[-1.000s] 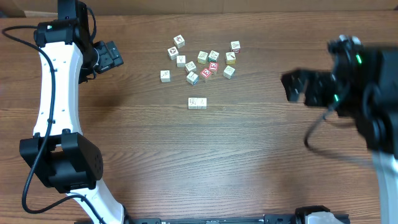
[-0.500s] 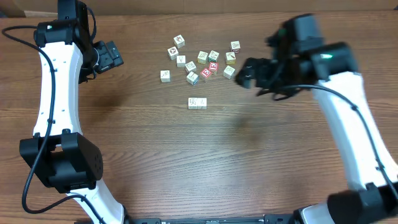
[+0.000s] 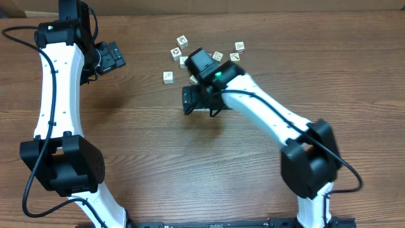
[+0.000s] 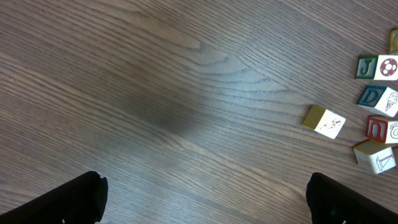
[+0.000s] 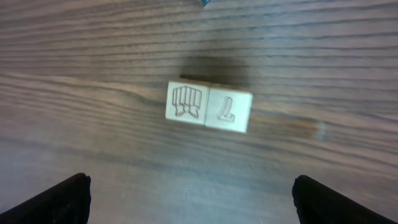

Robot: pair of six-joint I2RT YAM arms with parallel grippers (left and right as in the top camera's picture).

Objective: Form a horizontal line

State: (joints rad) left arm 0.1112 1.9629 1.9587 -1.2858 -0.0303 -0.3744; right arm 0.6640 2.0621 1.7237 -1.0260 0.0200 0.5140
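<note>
The horizontal line [image 5: 209, 111] lies on the bare wooden table [image 3: 139, 164], directly beneath the right gripper [image 5: 189, 205]. It is two pale cream cubes touching side to side, the left one carved with a fringed picture, the right one with an L. Its long axis runs left to right across the right wrist view, dipping slightly toward the right end. The right arm reaches from its base at the lower right up to the table's centre, wrist bent down over the row. Its jaws stand wide at the outer corners of that view, clear of both cubes and holding nothing. From overhead you will find the row hidden under that gripper. Loose picture cubes [image 3: 218, 56] lie scattered just beyond it. The left arm stands along the left side with the left gripper [image 3: 112, 57] spread wide and empty over bare wood — well apart from the row, with a tan cube [image 4: 323, 120] nearest on its right.
</note>
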